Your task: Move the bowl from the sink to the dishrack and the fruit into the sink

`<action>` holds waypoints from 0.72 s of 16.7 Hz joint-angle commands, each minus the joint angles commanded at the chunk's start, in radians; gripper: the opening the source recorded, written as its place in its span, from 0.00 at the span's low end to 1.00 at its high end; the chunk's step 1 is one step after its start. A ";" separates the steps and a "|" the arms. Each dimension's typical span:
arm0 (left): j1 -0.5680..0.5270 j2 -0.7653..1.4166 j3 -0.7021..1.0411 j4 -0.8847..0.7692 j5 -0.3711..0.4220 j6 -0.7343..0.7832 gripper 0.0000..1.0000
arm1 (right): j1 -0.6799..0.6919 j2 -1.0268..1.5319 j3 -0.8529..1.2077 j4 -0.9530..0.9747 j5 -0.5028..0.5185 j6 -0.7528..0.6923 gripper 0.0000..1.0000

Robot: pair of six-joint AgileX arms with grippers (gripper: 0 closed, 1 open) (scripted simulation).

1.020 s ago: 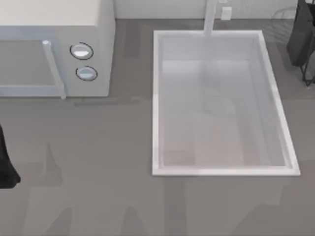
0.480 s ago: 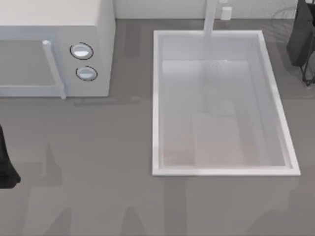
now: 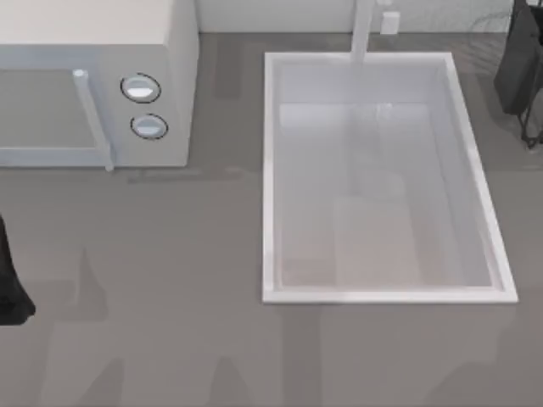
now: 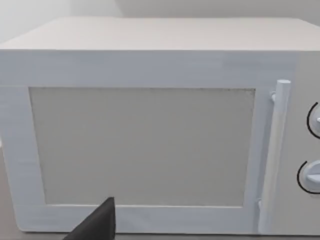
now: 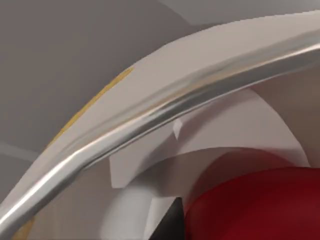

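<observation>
The sink (image 3: 270, 178) is a white basin with a faucet post (image 3: 363, 32), and its floor lies bare. The bowl is close in the right wrist view. Thin dark wires of the dishrack (image 3: 528, 129) show at the far right edge. In the right wrist view the red fruit (image 5: 260, 205) sits very close, right beside a dark part of my right gripper (image 5: 170, 222). The shiny curved rim of the bowl crosses above the fruit. My left arm (image 3: 8, 288) rests at the left edge, and a dark part of its gripper (image 4: 97, 225) faces the microwave.
A white microwave (image 3: 93, 85) with two knobs (image 3: 141, 88) stands at the back left. Its door and handle (image 4: 276, 150) are close in front of the left wrist camera. Grey countertop (image 3: 170, 280) spreads between the microwave and the sink.
</observation>
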 joint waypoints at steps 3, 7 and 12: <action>0.000 0.000 0.000 0.000 0.000 0.000 1.00 | 0.000 0.000 0.000 0.000 0.000 0.000 0.17; 0.000 0.000 0.000 0.000 0.000 0.000 1.00 | 0.000 0.000 0.000 0.000 0.000 0.000 0.00; 0.000 0.000 0.000 0.000 0.000 0.000 1.00 | 0.000 0.000 0.000 0.000 0.000 0.000 0.00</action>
